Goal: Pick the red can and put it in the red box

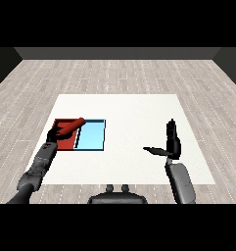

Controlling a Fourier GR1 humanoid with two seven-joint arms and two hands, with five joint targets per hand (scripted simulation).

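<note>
Left hand (56, 132) is over the red tray (65, 143), fingers curled round the can (72, 127). Step in hand, as I read it: set the can down in the tray.

To do it well: lower until the can's underside meets the tray floor, then let the fingers go. Keep it on the red side. The can's far end reaches toward the divider with the blue tray (92, 137), so pull it slightly left before release. It's a cylinder on its side, so it'll likely roll if let go from a height.

The can: red, slim, lying tilted, far end higher and pointing right. It looks held just above the tray, not resting in it, though from this angle I can't tell for sure.

Right hand (171, 142) is well apart on the table's right side, fingers straight, thumb out, holding nothing. Leave it there.
</note>
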